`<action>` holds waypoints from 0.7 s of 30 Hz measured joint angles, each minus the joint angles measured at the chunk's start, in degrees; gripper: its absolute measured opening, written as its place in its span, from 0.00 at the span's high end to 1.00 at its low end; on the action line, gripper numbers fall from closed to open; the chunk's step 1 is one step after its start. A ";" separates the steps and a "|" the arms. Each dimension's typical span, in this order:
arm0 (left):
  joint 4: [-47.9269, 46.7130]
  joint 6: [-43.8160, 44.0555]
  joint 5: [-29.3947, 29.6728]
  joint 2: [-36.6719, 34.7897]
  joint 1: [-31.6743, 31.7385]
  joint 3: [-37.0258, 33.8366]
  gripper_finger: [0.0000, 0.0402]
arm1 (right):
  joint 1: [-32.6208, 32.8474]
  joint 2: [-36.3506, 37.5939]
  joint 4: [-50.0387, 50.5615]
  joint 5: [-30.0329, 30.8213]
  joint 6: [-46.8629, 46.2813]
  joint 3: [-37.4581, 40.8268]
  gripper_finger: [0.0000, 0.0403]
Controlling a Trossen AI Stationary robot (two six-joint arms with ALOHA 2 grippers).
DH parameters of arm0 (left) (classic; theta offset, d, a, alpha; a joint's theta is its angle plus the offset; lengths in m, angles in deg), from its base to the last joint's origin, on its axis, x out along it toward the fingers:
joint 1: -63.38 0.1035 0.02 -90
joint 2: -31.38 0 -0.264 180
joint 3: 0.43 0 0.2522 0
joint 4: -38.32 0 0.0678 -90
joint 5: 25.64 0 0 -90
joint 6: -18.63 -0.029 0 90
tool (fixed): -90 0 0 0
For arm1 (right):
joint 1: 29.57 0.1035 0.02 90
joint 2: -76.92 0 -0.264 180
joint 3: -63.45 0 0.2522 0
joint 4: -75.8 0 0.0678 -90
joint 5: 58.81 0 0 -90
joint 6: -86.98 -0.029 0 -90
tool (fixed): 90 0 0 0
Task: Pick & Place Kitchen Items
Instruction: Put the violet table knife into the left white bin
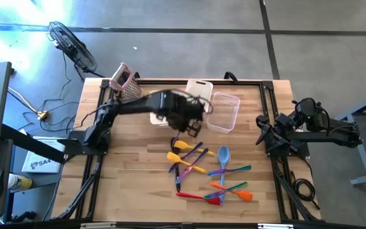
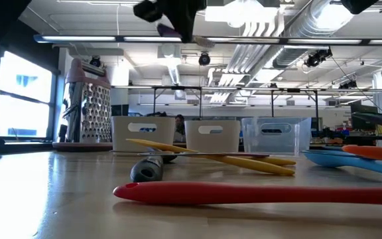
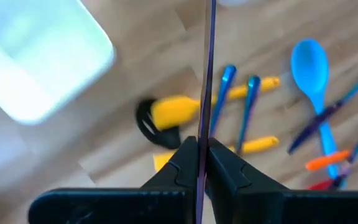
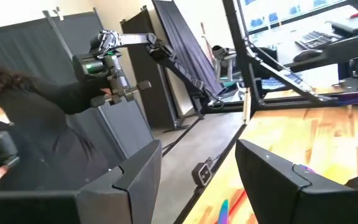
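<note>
My left gripper [image 1: 192, 127] [image 3: 201, 146] hangs high over the table's middle, just beyond the utensil pile, and is shut on a slim purple utensil [image 3: 209, 74]. In the low view it shows at the top edge [image 2: 178, 16]. Several utensils lie flat on the wood: yellow spatulas [image 1: 183, 146], a blue spoon [image 1: 223, 154], a green one [image 1: 237, 170], an orange one [image 1: 237, 191] and a red one [image 1: 199, 196] [image 2: 264, 194]. My right gripper [image 1: 262, 130] [image 4: 199, 149] waits open at the table's right edge. My left gripper pinches the purple utensil's thin handle [image 3: 202, 155] between its two fingers. The wrist view shows it edge-on, running straight out past the fingertips. The fingers come from above, and the utensil is lifted clear of the table. Which end is held does not show.
Three tubs stand in a row toward the far edge: a white one [image 1: 199, 89] [image 2: 212, 135], a clear one [image 1: 224, 111] [image 2: 275, 135] and one partly under my left arm [image 2: 143, 133]. A pink-topped grater [image 1: 127, 83] [image 2: 88, 109] stands at the far left corner. A person shows beyond the table [image 4: 36, 106].
</note>
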 joint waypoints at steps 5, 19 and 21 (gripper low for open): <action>-0.04 -7.96 -0.14 -0.87 5.56 -0.09 0.97 | -2.72 1.49 0.05 0.17 -0.73 0.00 0.51; 0.01 -12.27 -0.25 -13.14 13.74 -6.94 0.97 | -10.35 5.50 0.45 3.88 -1.77 -0.02 0.51; -0.02 -11.94 -0.44 -15.45 14.67 -10.77 0.97 | -11.18 5.50 0.36 3.92 -1.76 -0.02 0.51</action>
